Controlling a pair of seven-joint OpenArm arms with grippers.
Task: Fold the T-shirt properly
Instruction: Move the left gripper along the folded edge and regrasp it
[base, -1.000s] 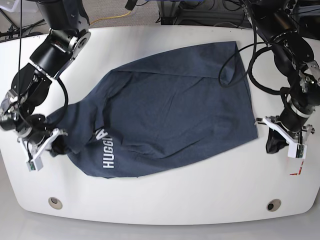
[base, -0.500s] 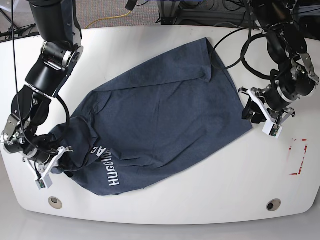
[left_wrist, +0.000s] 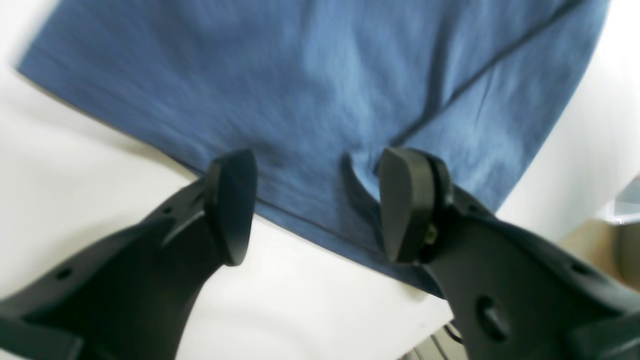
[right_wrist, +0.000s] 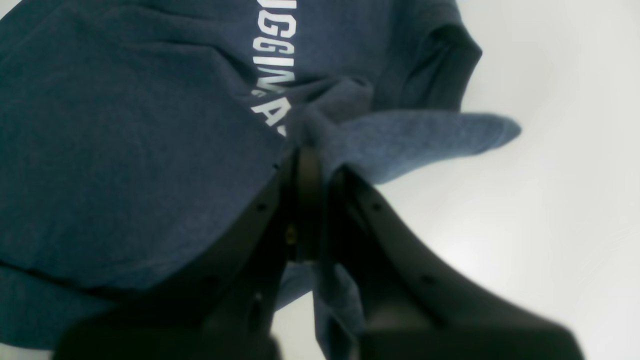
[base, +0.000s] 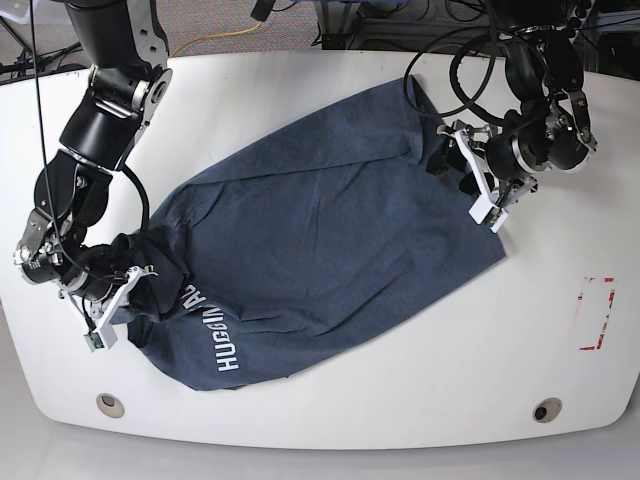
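Over the last second the T-shirt has slid and swung across the white tabletop, its lettered end dragged toward the near-left edge of the base view while the left pincer travelled in from the near-right side to the garment's upper corner. The navy shirt now lies diagonally, its long axis running from the right pincer at the lower left of the base view up to the hem by the left arm. The right pincer is clamped shut on a bunched fold of cloth near the lettering, its fingers pressed together with fabric trailing out between them. The left pincer stands wide apart, holding nothing, its two pads poised directly over the shirt's edge, one pad over fabric and one at the border with the tabletop; a seam line runs just beyond. The cloth lies straight ahead of and under those open pads, so a close would likely catch the hem. White block print reads "HUGGIN", partly folded under.
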